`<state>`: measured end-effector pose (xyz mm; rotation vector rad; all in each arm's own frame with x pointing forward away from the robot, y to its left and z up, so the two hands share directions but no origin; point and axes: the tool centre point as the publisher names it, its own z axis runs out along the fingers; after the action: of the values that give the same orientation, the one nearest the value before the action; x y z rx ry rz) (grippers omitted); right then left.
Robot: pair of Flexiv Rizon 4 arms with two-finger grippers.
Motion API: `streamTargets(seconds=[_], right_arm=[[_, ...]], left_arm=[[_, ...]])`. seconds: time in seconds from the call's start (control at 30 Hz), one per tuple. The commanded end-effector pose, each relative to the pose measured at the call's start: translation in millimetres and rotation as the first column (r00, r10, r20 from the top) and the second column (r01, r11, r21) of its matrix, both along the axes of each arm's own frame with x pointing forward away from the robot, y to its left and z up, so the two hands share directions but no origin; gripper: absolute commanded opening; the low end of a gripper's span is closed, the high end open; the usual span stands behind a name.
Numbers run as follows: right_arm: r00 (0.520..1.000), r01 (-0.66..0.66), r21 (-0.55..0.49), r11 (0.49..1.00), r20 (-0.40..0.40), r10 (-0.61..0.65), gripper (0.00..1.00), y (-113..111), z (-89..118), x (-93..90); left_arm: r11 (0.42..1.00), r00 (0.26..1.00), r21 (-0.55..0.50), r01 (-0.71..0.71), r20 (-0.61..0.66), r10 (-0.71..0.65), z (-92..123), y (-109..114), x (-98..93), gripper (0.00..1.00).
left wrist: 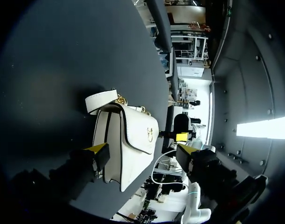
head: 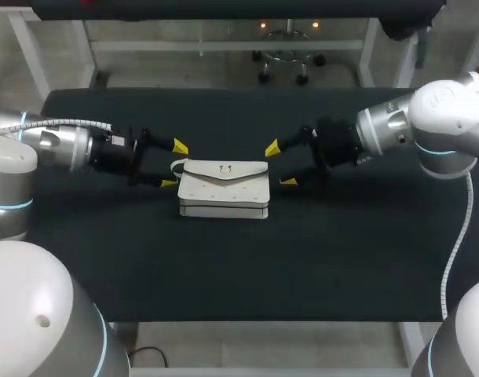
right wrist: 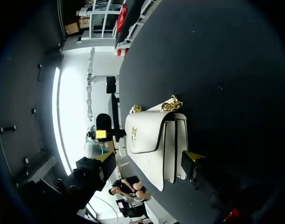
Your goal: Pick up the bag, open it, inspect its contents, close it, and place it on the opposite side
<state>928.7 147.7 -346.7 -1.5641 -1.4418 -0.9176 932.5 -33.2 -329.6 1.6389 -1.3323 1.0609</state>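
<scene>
Found the black table [head: 341,267] under everything. Noted the left arm [head: 43,149] and the right arm [head: 428,126] reaching in low from opposite sides. Saw the white bag [head: 224,188] lying flat just ahead of both sets of fingers, in the gap separating the left gripper [head: 174,165] from the right gripper [head: 279,165], one short end facing each. Found both grippers spread wide and holding nothing. Could not tell whether the left one's lower finger brushed the bag's edge. Saw the flap [head: 224,174] down over the front, the strap [left wrist: 101,101] with its gold chain loose near the left gripper's fingertips, and the gold clasp [head: 224,168] apparently fastened. Judged nothing finished yet: no lift, no opening, no inspection, no closing, no transfer to the opposite side. Judged a first grasp the step in hand.
</scene>
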Motion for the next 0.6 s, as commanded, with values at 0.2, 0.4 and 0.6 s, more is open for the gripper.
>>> streamTargets(seconds=[0.2, 0.4, 0.6], right_arm=[[0.994, -0.095, 0.06, 0.994, -0.041, 0.097, 0.76, 15, -12, 4.5], [0.994, -0.102, 0.064, 0.993, -0.043, 0.104, 0.71, 21, -13, 3.4], [0.993, -0.094, 0.079, 0.992, -0.058, 0.099, 0.79, 25, -20, 6.0]], left_arm=[[0.999, 1.0, -0.038, -0.019, -0.013, 0.019, -9, -8, -2.8, 0.76], [0.999, 1.0, -0.047, -0.016, 0.0, 0.016, -10, -13, -3.2, 0.54], [0.999, 1.0, -0.043, -0.014, -0.008, 0.013, -21, -19, 0.0, 0.59]])
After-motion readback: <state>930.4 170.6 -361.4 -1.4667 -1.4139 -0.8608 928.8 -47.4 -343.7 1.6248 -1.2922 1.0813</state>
